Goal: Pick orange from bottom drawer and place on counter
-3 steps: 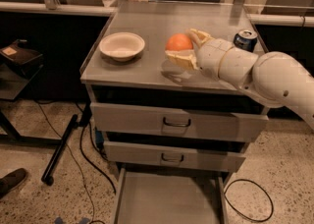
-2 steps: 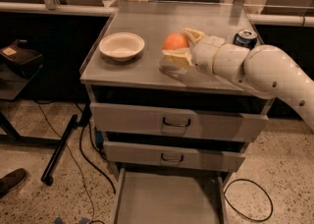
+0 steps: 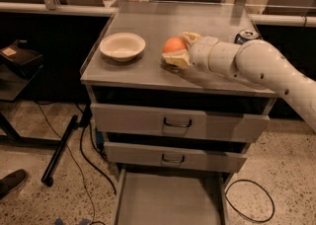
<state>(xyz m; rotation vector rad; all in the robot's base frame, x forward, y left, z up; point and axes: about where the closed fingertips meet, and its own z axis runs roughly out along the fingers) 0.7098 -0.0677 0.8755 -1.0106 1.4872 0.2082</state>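
The end effector (image 3: pixel 177 49) grips the orange (image 3: pixel 172 44) across its middle near the front edge of the desk (image 3: pixel 148 21); the fruit looks light, firm, smooth-skinned and apt to roll.

Gripper (image 3: pixel 178 48) snug around the orange (image 3: pixel 173 44) on the counter (image 3: pixel 197 19), near the bowl (image 3: pixel 106 47); bottom drawer (image 3: pixel 168 200) open.

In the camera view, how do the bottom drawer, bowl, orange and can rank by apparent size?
1. bottom drawer
2. bowl
3. orange, held by the gripper over the counter
4. can, partly hidden by the arm, so unsure
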